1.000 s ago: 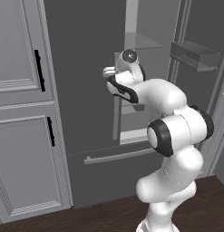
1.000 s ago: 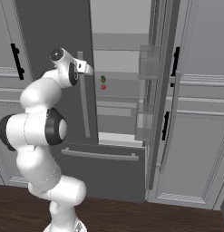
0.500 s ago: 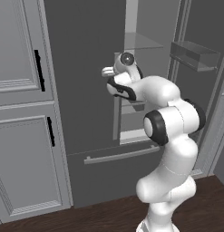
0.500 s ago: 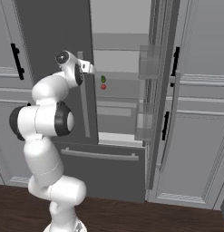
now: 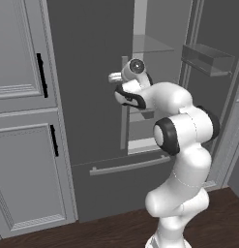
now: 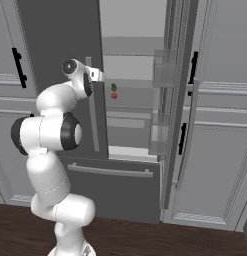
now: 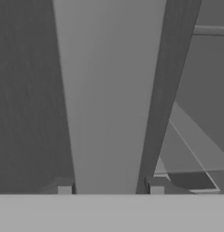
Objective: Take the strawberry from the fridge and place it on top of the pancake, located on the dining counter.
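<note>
Fridge (image 6: 130, 60) stood half open, strawberry (image 6: 114, 95) on a shelf beside a green item (image 6: 113, 87); jaws (image 7: 110, 189) clenched on left-door handle (image 7: 104, 90), apart from fruit.

A glass shelf (image 6: 130, 102) inside the open fridge (image 6: 55, 45) is seen bearing 1 strawberry (image 6: 114, 95), a small green item (image 6: 114, 87) just behind.

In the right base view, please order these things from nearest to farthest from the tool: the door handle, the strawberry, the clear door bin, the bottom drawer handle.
1. The door handle: between the fingers of the tool.
2. The strawberry: just right, on a fridge shelf.
3. The clear door bin: farther right, on the open door.
4. The bottom drawer handle: far below.
</note>
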